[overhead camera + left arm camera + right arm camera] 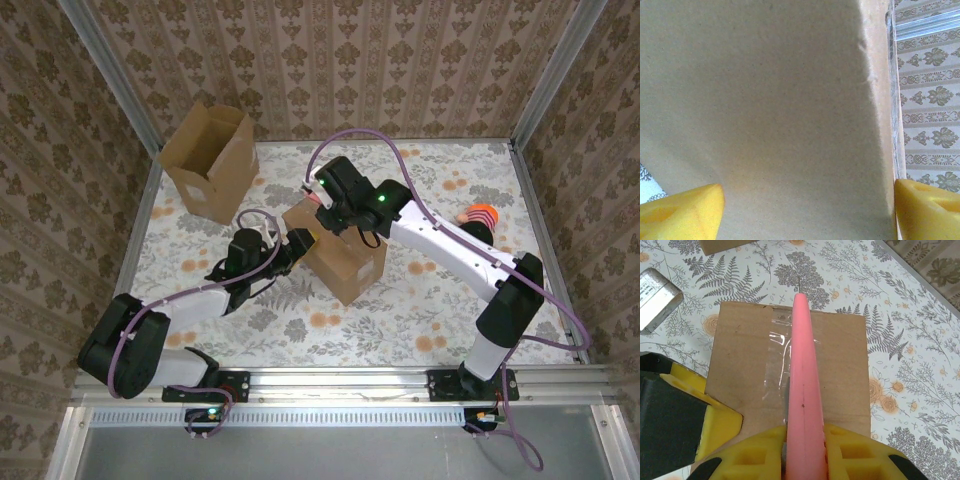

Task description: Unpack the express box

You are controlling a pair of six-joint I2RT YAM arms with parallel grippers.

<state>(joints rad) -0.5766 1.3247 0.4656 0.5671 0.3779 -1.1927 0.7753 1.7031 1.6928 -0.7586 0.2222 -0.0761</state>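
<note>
The express box (345, 262) sits near the middle of the table (430, 320), its flaps closed under a strip of clear tape (776, 362) along the top seam. It is plain corrugated card: probably light, stiff along its edges, yielding in the middle of each panel, and likely to slide on the smooth cloth if pushed. The side walls near the corners look like the firmest place to hold it. The left gripper (807, 210) has its jaws spread wide across one side of the box, seemingly clamping it steady. The right gripper (805, 445) is clenched on a slim pink blade-like tool (804, 365), pointed along the taped seam. A second, open carton (210, 160) stands well apart at the back left.
</note>
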